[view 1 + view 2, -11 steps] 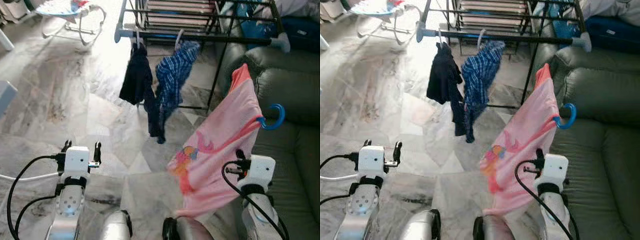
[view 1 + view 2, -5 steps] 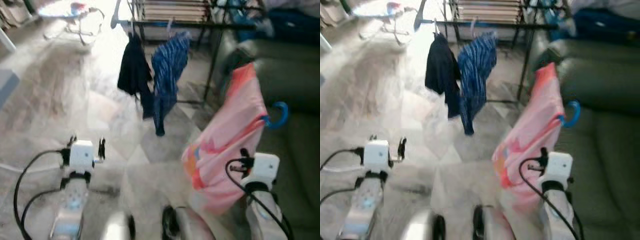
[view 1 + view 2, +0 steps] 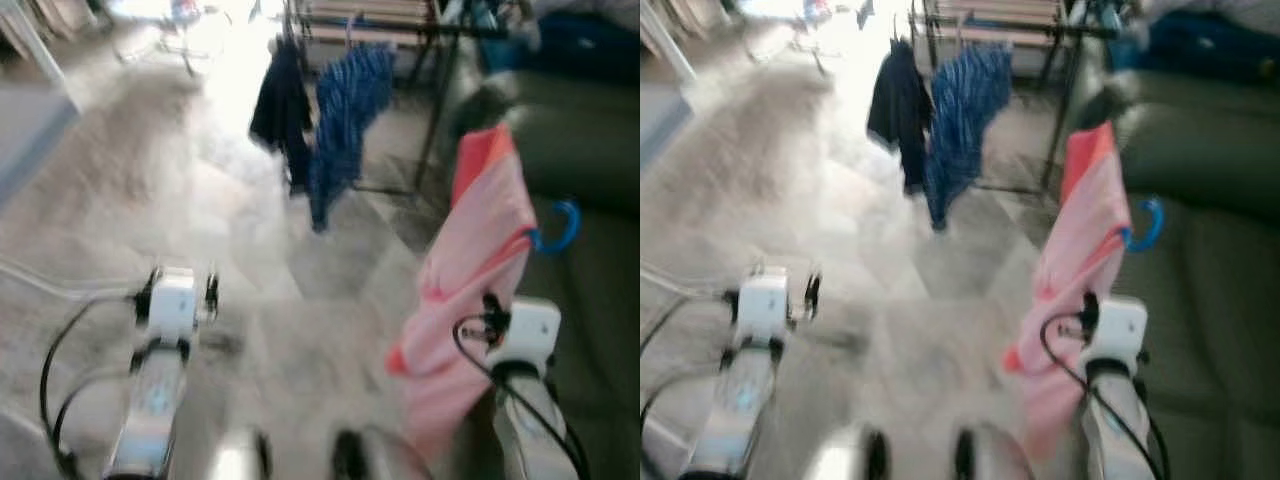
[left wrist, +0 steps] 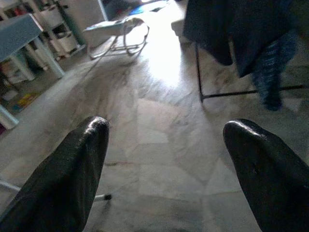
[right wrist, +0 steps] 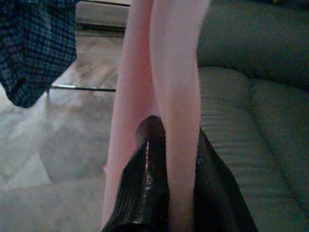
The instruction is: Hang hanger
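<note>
Head views blurred — robot probably walking, judged from the smear alone. Right gripper [image 5: 166, 159] is clamped on the pink garment [image 3: 480, 250]; in the right wrist view the two black fingers [image 5: 147, 169] pinch a fold of the cloth, which rises straight up from them. The garment rides on a hanger whose blue hook [image 3: 558, 228] pokes out just above and to the outer side of the gripper, over the dark green sofa [image 3: 1200, 290]. Whether the fingers also catch the hanger's frame under the cloth cannot be told. Left gripper [image 4: 164, 159] is spread wide and holds nothing, marble floor [image 3: 120, 200] ahead of it. Key relation: the drying rack [image 3: 420, 25] stands ahead of the right gripper and somewhat toward the robot's left, well apart, with its rail higher than the hook. Two items already hang there — a dark garment [image 3: 282, 105] and a blue checked garment [image 3: 345, 110]. The rail runs roughly across the robot's front, so the hook likely needs carrying forward, lifting above the rail, then lowering over it. The right arm is the carrying arm and the nearer one to the free stretch of rail beside the checked garment.
</note>
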Robot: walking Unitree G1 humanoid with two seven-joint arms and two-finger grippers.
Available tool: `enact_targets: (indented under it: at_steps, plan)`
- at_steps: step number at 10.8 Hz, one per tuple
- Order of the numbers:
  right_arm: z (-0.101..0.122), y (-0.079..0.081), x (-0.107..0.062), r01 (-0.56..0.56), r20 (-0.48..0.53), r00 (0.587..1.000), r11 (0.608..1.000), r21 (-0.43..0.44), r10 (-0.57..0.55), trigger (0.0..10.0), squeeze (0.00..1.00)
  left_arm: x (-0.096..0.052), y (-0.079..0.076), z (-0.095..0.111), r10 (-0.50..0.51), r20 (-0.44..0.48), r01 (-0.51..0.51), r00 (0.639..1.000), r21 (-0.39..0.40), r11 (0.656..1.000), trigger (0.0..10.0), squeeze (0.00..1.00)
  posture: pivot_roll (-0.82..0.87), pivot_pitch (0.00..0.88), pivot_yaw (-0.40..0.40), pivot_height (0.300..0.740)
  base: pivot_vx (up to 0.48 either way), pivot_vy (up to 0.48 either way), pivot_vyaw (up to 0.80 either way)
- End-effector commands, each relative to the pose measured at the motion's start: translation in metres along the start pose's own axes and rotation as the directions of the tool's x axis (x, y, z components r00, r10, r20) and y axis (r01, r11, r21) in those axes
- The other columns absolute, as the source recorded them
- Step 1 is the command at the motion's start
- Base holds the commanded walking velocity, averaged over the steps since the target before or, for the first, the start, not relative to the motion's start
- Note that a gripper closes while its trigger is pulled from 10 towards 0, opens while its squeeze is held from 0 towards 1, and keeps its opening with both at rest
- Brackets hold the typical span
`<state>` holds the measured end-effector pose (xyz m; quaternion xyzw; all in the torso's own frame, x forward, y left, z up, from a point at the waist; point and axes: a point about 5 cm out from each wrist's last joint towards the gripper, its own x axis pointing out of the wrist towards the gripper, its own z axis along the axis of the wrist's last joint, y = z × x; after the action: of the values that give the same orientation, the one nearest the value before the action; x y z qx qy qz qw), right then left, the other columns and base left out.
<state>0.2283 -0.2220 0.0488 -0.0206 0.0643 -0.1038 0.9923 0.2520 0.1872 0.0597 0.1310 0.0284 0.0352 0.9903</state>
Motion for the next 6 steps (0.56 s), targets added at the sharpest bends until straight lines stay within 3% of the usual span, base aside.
enact_targets:
  at_steps: [1,4,6]
  plan:
    - [0.013,-0.004,0.006,0.014,0.048,0.999,1.0,0.005,-0.014,10.0,0.0,0.0,0.0,-0.003,0.009,-0.009,-0.009,1.0,0.0,1.0,10.0,0.0,-0.04,0.144,-0.059,0.74,0.0,0.0,0.0]
    - [0.036,-0.007,0.006,0.039,0.125,0.991,0.999,0.022,-0.042,10.0,0.0,0.009,-0.009,-0.004,-0.009,-0.008,0.009,1.0,-0.008,1.0,10.0,0.0,-0.08,0.13,-0.054,0.74,0.0,0.0,0.0]
    - [0.062,0.013,0.0,-0.038,0.208,0.978,0.999,0.03,0.031,10.0,0.0,0.01,-0.005,0.002,0.004,0.03,-0.004,1.0,0.01,1.0,10.0,0.0,-0.08,0.136,-0.053,0.74,0.0,0.0,0.0]
